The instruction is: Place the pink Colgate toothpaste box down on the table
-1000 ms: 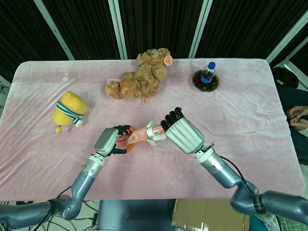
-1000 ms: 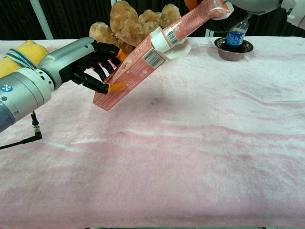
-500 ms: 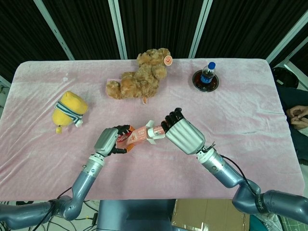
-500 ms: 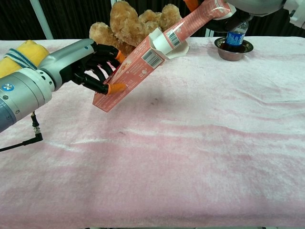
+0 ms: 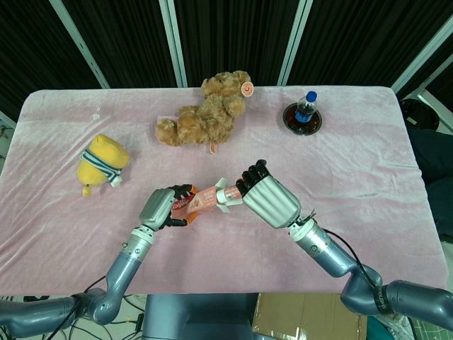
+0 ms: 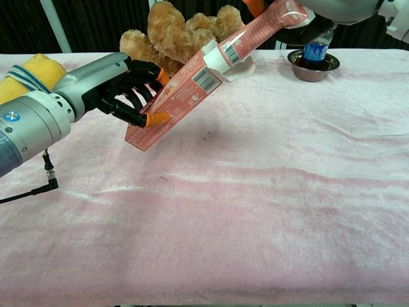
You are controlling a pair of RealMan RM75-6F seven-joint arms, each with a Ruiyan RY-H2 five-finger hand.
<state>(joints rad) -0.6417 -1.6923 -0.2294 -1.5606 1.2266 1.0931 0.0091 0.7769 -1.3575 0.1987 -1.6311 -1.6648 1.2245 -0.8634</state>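
The pink Colgate toothpaste box [image 5: 191, 203] [image 6: 174, 103] is held tilted above the pink cloth, low end toward my left. My left hand [image 5: 161, 207] [image 6: 105, 86] grips its lower end, with orange fingertips wrapped round it. The upper end is open, its white flaps spread. A pink toothpaste tube [image 5: 230, 191] [image 6: 259, 29] sticks out of that end. My right hand [image 5: 267, 200] [image 6: 332, 7] holds the tube's far end, up near the top edge of the chest view, where most of the hand is cut off.
A brown teddy bear [image 5: 205, 110] [image 6: 185, 29] lies just behind the box. A yellow plush toy [image 5: 102, 161] [image 6: 25, 73] sits at the left. A cola bottle stands in a metal bowl [image 5: 303, 122] [image 6: 314, 64] at the back right. Bare pink cloth [image 6: 255, 192] stretches in front.
Almost nothing differs. My right hand has stayed in place with the tube, and the box stays tilted in my left hand.
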